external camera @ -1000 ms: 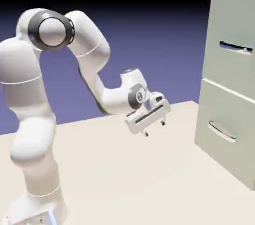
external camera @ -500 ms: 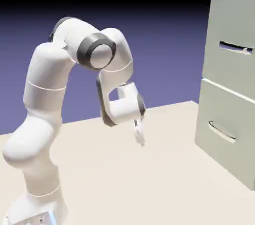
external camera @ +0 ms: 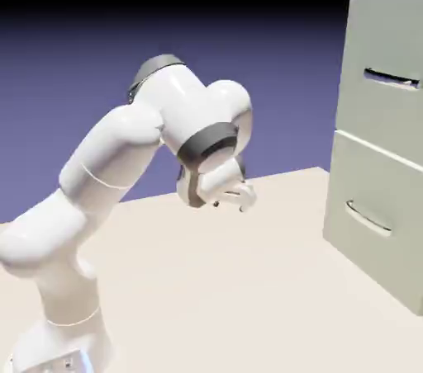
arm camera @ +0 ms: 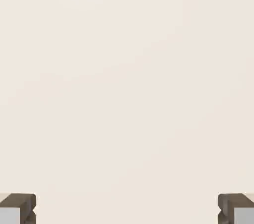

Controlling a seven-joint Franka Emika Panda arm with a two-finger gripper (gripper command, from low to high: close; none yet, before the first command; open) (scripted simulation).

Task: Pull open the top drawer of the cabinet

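White robot arm stands well apart from a closed two-drawer cabinet

Pale grey-green and boxy, the cabinet [external camera: 337,169] fills the exterior view's right side, its upper end near the top of the frame. The white robot arm [external camera: 188,107] rises at the exterior view's left and bends over at mid-picture, with open space between it and the drawers. Both stand on a cream tabletop [external camera: 248,280], before a blue-violet backdrop.

The top drawer [external camera: 384,120] is the upper of the two and looks shut. Its handle [external camera: 392,79] is a thin, straight silver bar over a dark slot. Below is the lower drawer [external camera: 372,260], with a curved, bowed handle [external camera: 368,219] that is not the one wanted.

Smallest is the gripper [arm camera: 127,210], partly hidden by the wrist in the exterior view. In the hand view its fingers are spread wide, with only pale tabletop between and beyond them.

The step in hand seems to be the approach. Done well, the hand would rise to the straight bar and turn to face the drawer front, one finger above the bar and one below. It should close only once the bar lies between the fingertips, then draw straight back; a slanted pull could slip off so slim a bar.
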